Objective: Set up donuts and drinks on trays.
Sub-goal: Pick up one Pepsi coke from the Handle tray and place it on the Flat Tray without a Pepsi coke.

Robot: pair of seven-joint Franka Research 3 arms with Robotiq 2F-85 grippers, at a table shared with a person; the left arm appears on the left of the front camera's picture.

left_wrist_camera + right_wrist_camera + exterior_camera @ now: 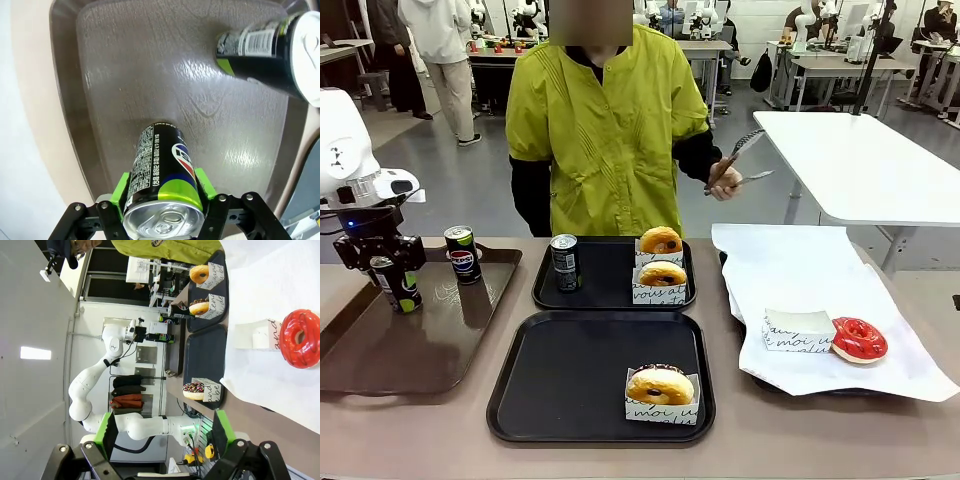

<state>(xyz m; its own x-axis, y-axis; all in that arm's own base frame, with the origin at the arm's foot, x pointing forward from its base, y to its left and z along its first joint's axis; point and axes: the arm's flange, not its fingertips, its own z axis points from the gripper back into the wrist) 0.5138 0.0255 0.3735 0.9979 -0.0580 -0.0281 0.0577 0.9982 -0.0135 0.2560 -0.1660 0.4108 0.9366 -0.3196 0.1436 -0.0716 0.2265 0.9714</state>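
Note:
My left gripper [382, 268] is shut on a dark Pepsi can [398, 285] that stands on the brown tray [380, 350]; in the left wrist view its green pads [120, 192] press both sides of the can [162, 195]. A second can [463, 253] [265, 47] stands farther along the same tray. The far black tray [610, 290] holds one can [564, 262] and two boxed donuts [661, 241] [662, 274]. The near black tray [560, 380] holds one boxed donut [660, 386]. My right gripper [162, 435] is open and holds nothing.
A paper-lined tray [820, 290] at the right carries a red donut [860, 340] [300, 337] and a white box [798, 330]. The person stands across the table with tongs [740, 160] raised in one hand. A white table [870, 170] stands behind on the right.

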